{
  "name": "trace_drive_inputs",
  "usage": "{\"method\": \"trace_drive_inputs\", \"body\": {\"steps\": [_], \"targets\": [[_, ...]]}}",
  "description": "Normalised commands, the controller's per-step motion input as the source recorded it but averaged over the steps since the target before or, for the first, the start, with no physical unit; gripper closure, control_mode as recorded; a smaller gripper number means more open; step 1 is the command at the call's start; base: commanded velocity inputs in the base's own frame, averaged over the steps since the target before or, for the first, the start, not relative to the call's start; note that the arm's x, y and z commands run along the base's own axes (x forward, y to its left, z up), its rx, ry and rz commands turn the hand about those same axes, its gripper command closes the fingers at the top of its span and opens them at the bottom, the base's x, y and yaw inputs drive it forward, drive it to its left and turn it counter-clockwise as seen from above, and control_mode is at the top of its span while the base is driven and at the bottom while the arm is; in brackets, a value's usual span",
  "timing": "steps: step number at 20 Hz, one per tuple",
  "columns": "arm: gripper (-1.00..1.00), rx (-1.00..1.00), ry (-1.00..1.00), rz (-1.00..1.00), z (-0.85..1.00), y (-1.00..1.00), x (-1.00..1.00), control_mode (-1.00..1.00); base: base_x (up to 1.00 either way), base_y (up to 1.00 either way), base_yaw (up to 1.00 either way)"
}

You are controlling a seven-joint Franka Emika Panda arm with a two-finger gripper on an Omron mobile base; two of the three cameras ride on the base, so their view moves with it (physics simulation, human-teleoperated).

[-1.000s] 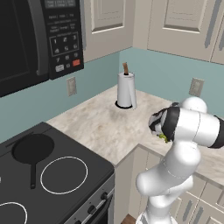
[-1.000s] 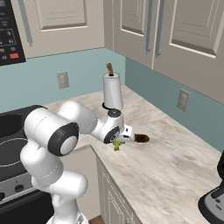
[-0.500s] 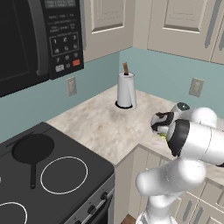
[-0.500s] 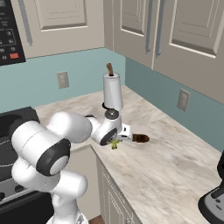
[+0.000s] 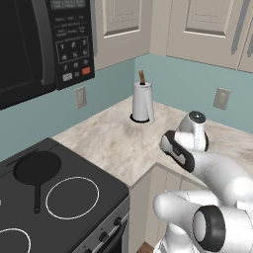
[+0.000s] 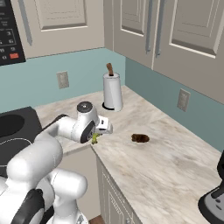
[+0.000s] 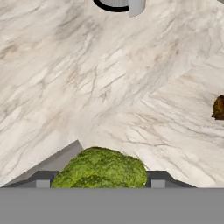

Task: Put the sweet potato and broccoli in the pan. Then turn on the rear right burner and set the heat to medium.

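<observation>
A: How far along was it?
B: The pan [image 5: 37, 168] sat empty; the fingers [image 7: 100, 183] apparently clamped the broccoli [image 7: 101, 169].
A: The sweet potato [image 6: 140, 138]?
B: On the bench [image 6: 166, 175], beyond the broccoli; burner untouched.

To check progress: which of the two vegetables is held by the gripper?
The broccoli, the yellow-green knobbly one, sits in the gripper. The reddish-brown sweet potato lies apart on the counter.

Marbled counter [image 6: 144, 175]; on it a paper-towel roll [image 6: 112, 91]; sweet potato [image 6: 140, 138] well apart
</observation>
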Motion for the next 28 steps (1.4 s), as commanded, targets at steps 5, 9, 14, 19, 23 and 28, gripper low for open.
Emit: {"method": "trace_drive_inputs", "body": {"steps": [5, 9, 14, 19, 23, 28], "targets": [[1.00, 0.00, 0.00, 0.17, 0.11, 0.84, 0.01, -1.00, 0.00, 0.00, 0.00], [1.00, 0.08, -0.08, 0.29, 0.04, 0.76, 0.21, -1.00, 0.00, 0.00, 0.00], [1.00, 0.08, -0.06, 0.36, 0.03, 0.97, 0.28, -1.00, 0.00, 0.00, 0.00], [1.00, 0.04, 0.00, 0.33, 0.30, 1.00, 0.43, -1.00, 0.00, 0.00, 0.00], [1.00, -0.01, 0.02, 0.23, 0.56, 1.00, 0.13, -1.00, 0.00, 0.00, 0.00], [1.00, -0.13, 0.18, 0.15, 0.41, 0.80, 0.00, -1.00, 0.00, 0.00, 0.00]]}}
